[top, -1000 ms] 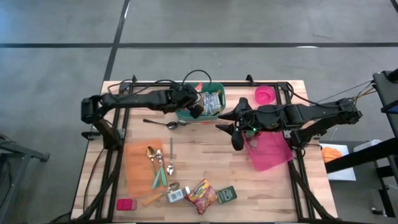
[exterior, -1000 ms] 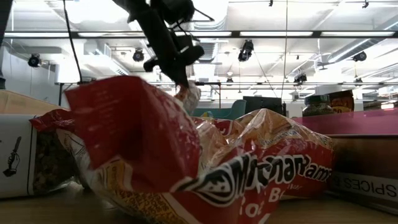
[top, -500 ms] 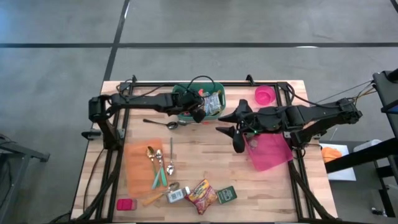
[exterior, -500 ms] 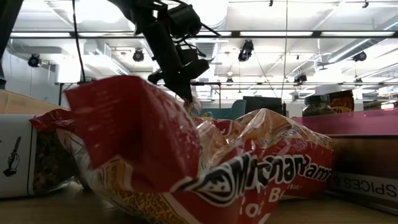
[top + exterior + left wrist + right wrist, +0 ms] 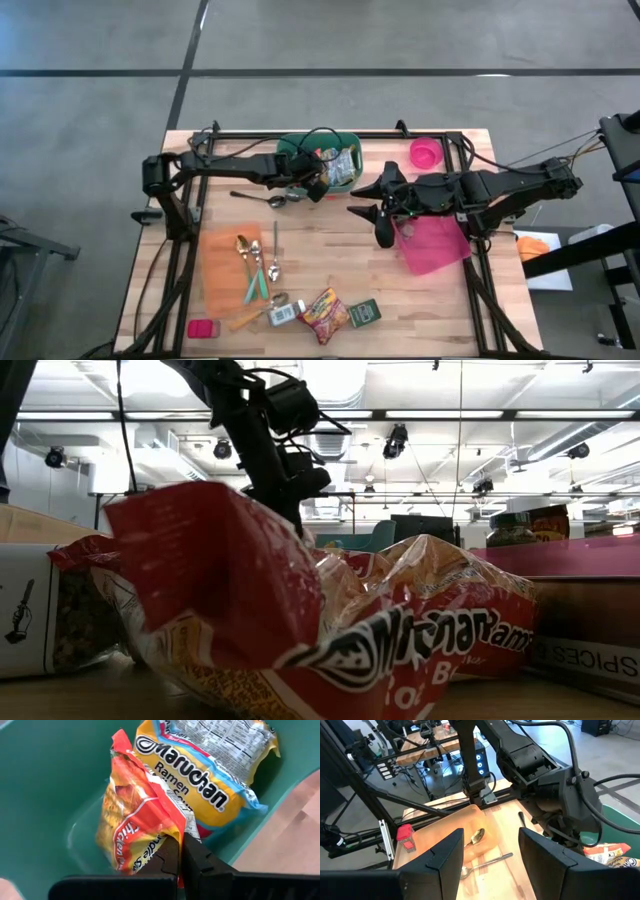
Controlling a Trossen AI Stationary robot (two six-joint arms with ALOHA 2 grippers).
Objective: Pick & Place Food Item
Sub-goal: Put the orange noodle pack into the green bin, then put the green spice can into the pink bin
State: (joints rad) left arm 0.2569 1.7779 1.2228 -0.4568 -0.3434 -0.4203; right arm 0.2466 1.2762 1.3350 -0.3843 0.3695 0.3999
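Left hand (image 5: pixel 181 851) pinches ramen packet (image 5: pixel 137 827) edge inside bin (image 5: pixel 45 785).

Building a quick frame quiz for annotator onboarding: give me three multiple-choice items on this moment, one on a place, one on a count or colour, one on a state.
1. Where is the orange chicken ramen packet?
A. On the orange mat
B. Inside the green plastic basket
C. On the pink square sheet

2. How many ramen packets lie in the basket?
A. One
B. Two
C. Four

3. How is the left gripper?
A. Shut on the orange packet's edge
B. Wide open above the table
C. Holding a spoon

Answers:
1 B: the left wrist view shows the packet against the basket's green wall.
2 B: the orange packet and a yellow-and-blue Maruchan ramen packet lie side by side there.
3 A: its fingers pinch the packet's crimped edge. The right gripper hangs open, empty, beside the pink square sheet.
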